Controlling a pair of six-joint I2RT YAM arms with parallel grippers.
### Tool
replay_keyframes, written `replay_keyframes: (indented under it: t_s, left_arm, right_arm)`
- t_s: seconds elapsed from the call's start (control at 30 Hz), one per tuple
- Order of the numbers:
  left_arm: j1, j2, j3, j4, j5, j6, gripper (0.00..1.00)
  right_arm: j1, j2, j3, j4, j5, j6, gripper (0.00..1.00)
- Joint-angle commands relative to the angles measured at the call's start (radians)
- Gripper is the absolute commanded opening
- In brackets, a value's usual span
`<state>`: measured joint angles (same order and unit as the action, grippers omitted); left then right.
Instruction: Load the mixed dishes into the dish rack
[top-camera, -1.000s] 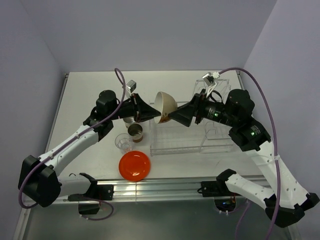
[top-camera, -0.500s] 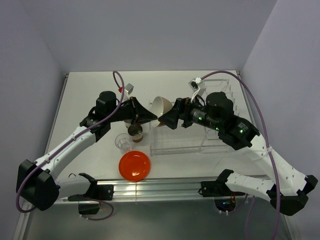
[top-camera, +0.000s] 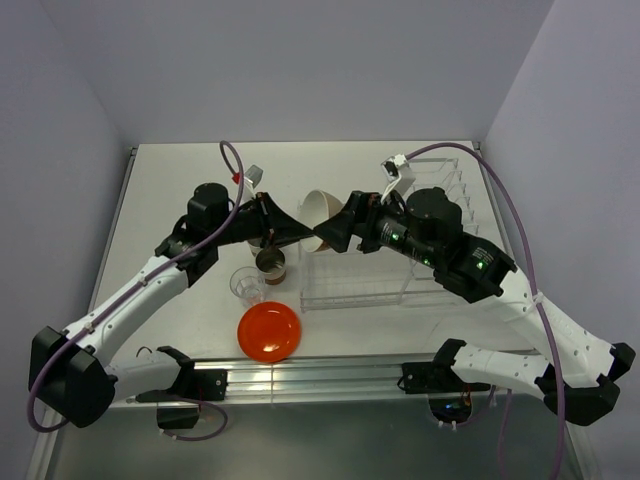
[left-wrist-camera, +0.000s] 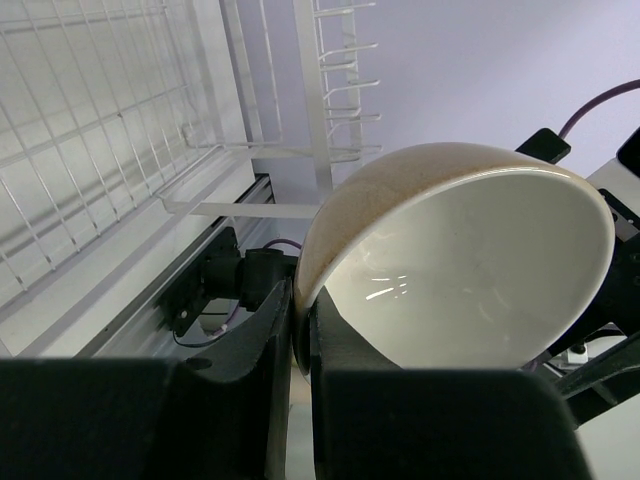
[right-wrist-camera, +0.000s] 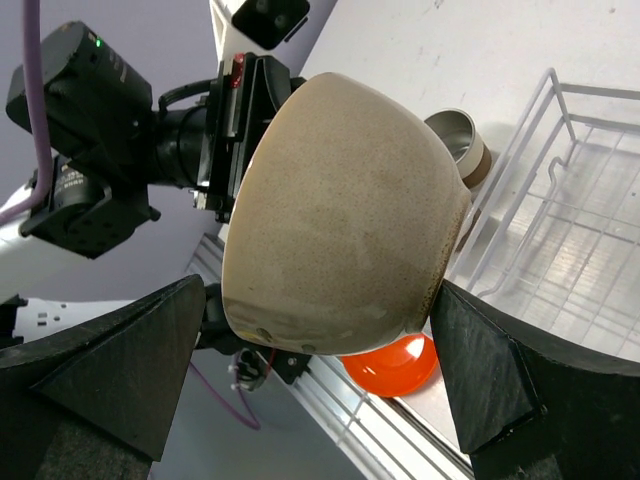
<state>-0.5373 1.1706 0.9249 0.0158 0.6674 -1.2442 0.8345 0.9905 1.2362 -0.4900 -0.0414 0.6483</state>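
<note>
No dish sits in the rack (top-camera: 400, 290) by the desk's right edge yet. The plate (top-camera: 269, 331), cups (top-camera: 270, 262) and glass (top-camera: 246, 285) wait toward the front edge. The left gripper (left-wrist-camera: 303, 330) pinches the rim of the bowl (top-camera: 325, 212) in the air mid-desk, and the right gripper (right-wrist-camera: 320, 300) straddles it, though I cannot tell whether it is gripping.

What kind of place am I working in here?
Probably a lab test cell, not a kitchen: bare walls box in a white table, and a metal mounting rail runs along its near edge.
</note>
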Motion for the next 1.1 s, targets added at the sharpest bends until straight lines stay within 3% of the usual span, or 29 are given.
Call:
replay_keyframes:
  t_s: [0.0,0.47,0.63,0.83,0.93,1.07]
  left_arm:
    - [-0.013,-0.048,0.012,0.102,0.015,-0.017,0.0]
    - [-0.013,-0.02,0.02,0.112,0.02,-0.012,0.0]
    - [-0.013,-0.014,0.066,0.012,-0.012,0.041,0.0]
    - [-0.013,-0.012,0.1,-0.079,-0.046,0.089,0.0]
    - [-0.013,-0.008,0.104,-0.082,-0.045,0.095,0.0]
    - [-0.013,0.008,0.107,-0.068,-0.031,0.088,0.0]
  right_arm:
    - [0.017,0.0,0.009,0.102,0.04,0.043,1.0]
    - [0.028,0.017,-0.001,0.094,0.106,0.047,0.88]
    - [0.028,0.023,0.003,0.073,0.14,0.039,0.86]
    - [0.031,0.03,-0.004,0.065,0.15,0.039,0.75]
    - [0.032,0.022,-0.02,0.073,0.147,0.039,0.63]
    - [0.032,0.007,-0.043,0.091,0.141,0.045,0.38]
